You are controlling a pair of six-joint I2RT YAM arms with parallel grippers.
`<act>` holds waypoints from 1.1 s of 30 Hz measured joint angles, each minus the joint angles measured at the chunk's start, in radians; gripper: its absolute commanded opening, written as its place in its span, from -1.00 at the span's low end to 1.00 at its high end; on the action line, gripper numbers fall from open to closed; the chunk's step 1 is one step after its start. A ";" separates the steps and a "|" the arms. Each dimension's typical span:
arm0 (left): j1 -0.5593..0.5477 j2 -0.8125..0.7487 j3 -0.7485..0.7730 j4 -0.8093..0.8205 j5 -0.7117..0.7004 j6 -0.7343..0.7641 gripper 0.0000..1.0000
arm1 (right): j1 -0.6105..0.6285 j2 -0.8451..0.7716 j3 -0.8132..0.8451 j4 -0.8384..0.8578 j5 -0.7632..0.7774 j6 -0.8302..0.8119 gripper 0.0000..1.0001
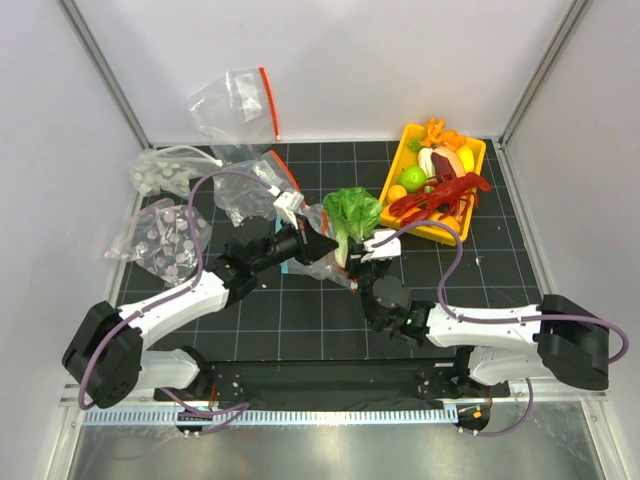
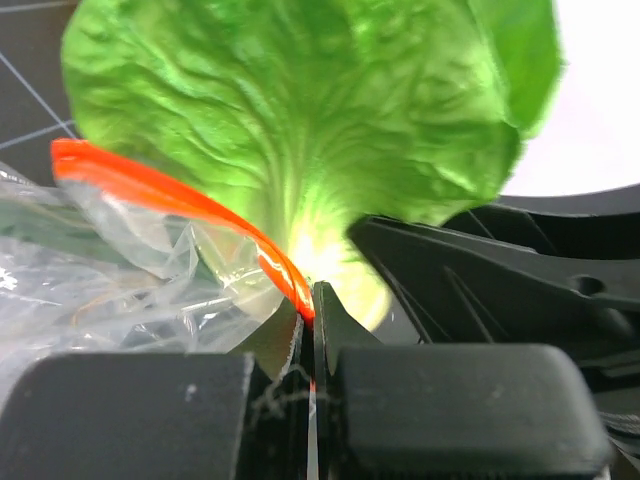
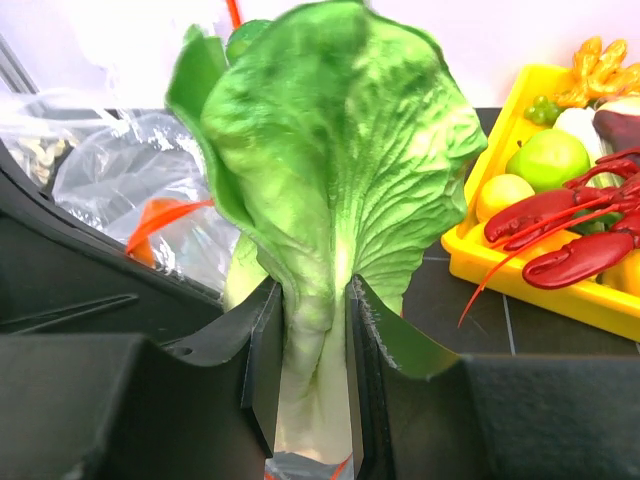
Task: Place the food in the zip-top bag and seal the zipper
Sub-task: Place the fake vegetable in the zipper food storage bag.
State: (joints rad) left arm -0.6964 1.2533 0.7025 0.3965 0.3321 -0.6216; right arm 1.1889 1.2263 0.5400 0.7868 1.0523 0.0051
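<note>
Green-leafed, upright: gripped the lettuce (image 3: pixel 340 170) by its pale stem between the right gripper's (image 3: pixel 312 300) fingers. Pinched the zipper (image 2: pixel 170 190) in the left gripper (image 2: pixel 312 300), jaws tight on the strip, bag (image 2: pixel 120 270) crumpled to its left, lettuce just ahead. Saw yellow tray (image 3: pixel 470 265), with lobster (image 3: pixel 560 225) and other food (image 3: pixel 548 158), off to the right gripper's right.

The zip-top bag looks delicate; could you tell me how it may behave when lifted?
Probably floppy: the zip-top bag is thin, crinkled film and its zipper sags in a curve. Likely very light, and perhaps slippery, given its glossy surface.
</note>
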 measured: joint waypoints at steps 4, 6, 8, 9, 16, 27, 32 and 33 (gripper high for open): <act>-0.002 0.031 -0.024 0.080 -0.028 -0.019 -0.99 | -0.001 0.000 -0.009 0.014 -0.005 0.014 -0.81; -0.002 0.053 -0.055 0.132 -0.046 -0.031 -0.99 | -0.002 0.036 -0.009 0.016 -0.011 0.025 -0.77; 0.001 0.081 -0.089 0.167 -0.064 -0.042 -1.00 | -0.002 0.108 0.010 -0.005 -0.009 0.034 -0.74; 0.006 0.098 -0.103 0.175 -0.075 -0.051 -0.99 | -0.002 0.151 0.028 -0.021 -0.005 0.039 -0.71; 0.096 0.176 -0.187 0.250 -0.063 -0.148 -1.00 | 0.000 0.319 0.105 -0.111 -0.004 0.104 -0.54; 0.169 0.163 -0.198 0.222 -0.050 -0.180 -0.99 | 0.003 0.329 0.135 -0.188 -0.106 0.211 -0.07; 0.169 0.161 -0.197 0.198 -0.060 -0.171 -1.00 | 0.003 0.300 0.117 -0.190 -0.181 0.217 0.46; 0.169 0.161 -0.195 0.190 -0.068 -0.166 -1.00 | 0.003 0.290 0.114 -0.191 -0.197 0.217 0.47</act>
State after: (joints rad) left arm -0.5270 1.4147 0.5076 0.5861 0.2638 -0.7872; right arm 1.1923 1.5166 0.6540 0.5961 0.8551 0.2222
